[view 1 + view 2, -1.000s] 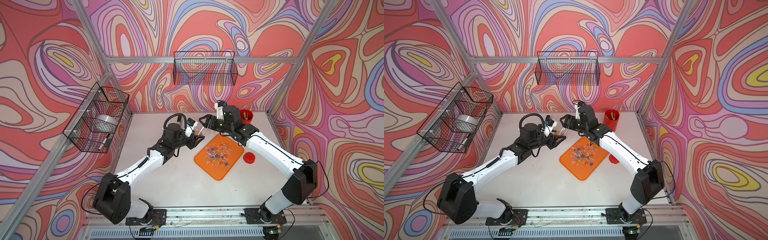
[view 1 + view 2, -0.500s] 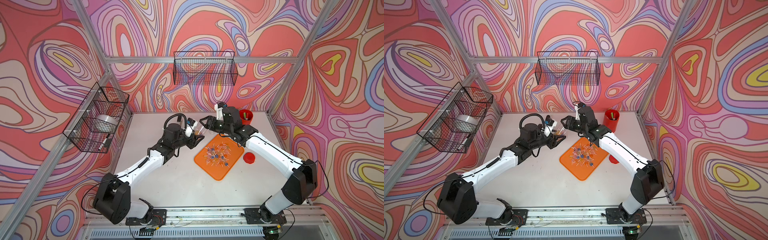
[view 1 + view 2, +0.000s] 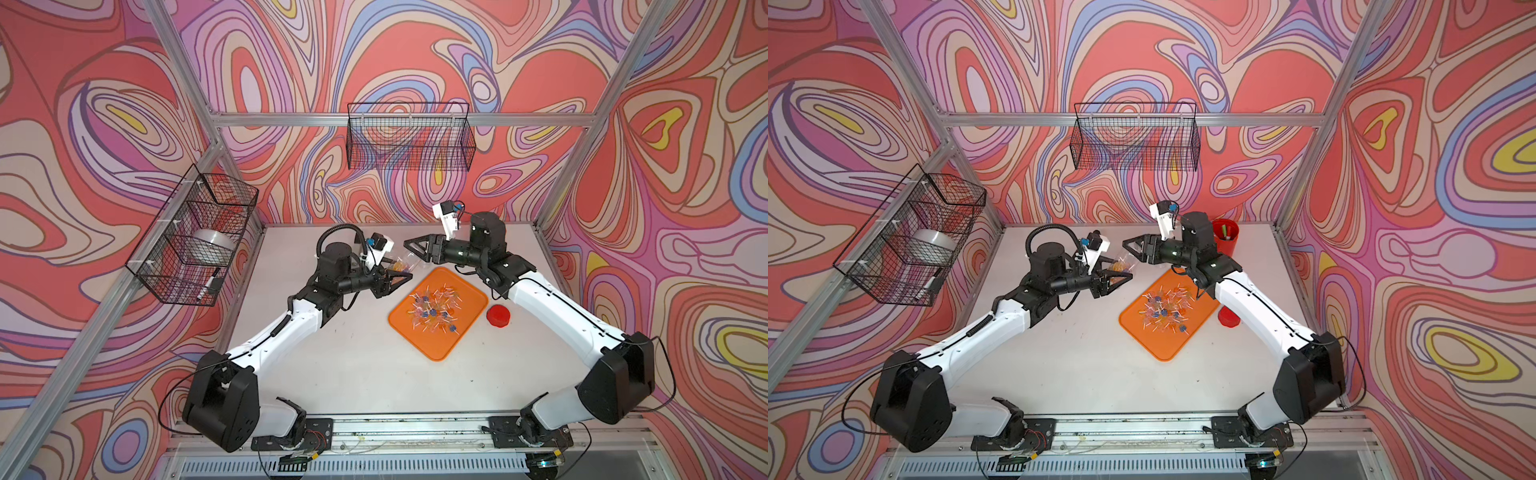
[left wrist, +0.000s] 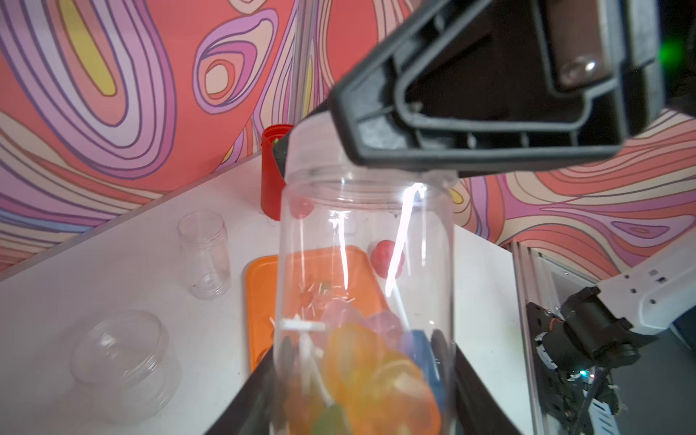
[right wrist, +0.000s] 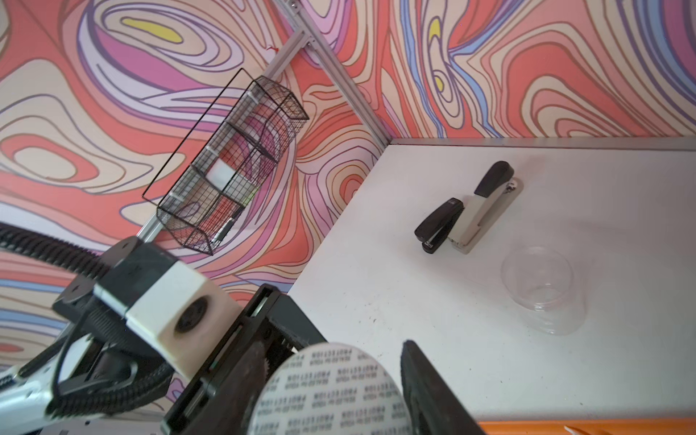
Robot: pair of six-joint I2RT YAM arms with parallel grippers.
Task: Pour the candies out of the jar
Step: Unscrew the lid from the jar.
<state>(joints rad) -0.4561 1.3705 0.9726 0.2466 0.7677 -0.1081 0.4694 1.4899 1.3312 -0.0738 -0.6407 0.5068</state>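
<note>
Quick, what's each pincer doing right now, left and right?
Left pincer: closed, holding the jar near its base.
Right pincer: closed on the same jar's sealed top end.

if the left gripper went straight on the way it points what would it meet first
The right gripper, probably at once: the jar in the left gripper points its lid there, and the right jaws seem closed on it.
</note>
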